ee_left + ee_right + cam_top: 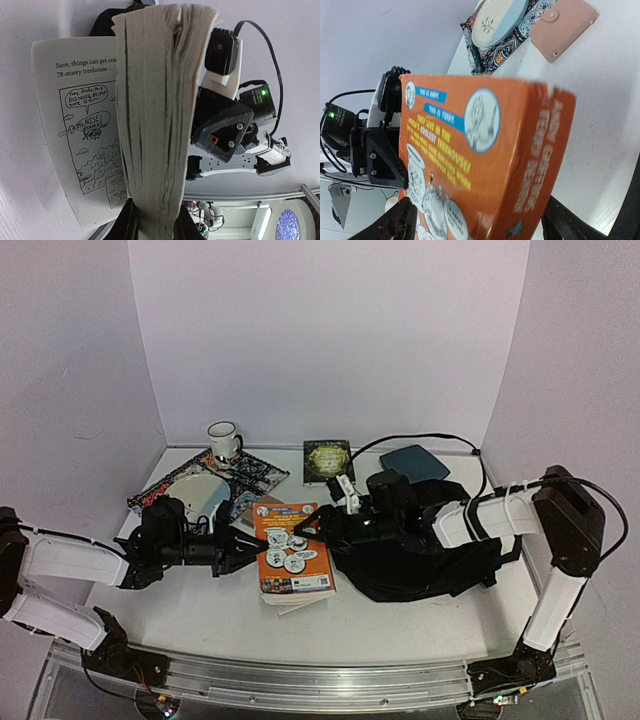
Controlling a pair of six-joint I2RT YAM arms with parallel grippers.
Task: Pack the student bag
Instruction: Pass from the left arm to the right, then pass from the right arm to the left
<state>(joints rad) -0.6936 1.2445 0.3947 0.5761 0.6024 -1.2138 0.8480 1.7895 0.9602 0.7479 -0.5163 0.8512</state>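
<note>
Backpack: student bag (pixel 420 565), black and floppy, slumps at the right of the table (pixel 400 625); soft fabric, probably best taken at the opening's rim.
Book: orange paperback (pixel 293 550), touching the bag's left edge.
Left gripper (pixel 155 227): clamped on its page edge.
Right gripper (pixel 318 527): fingers spread wide astride the paperback.
</note>
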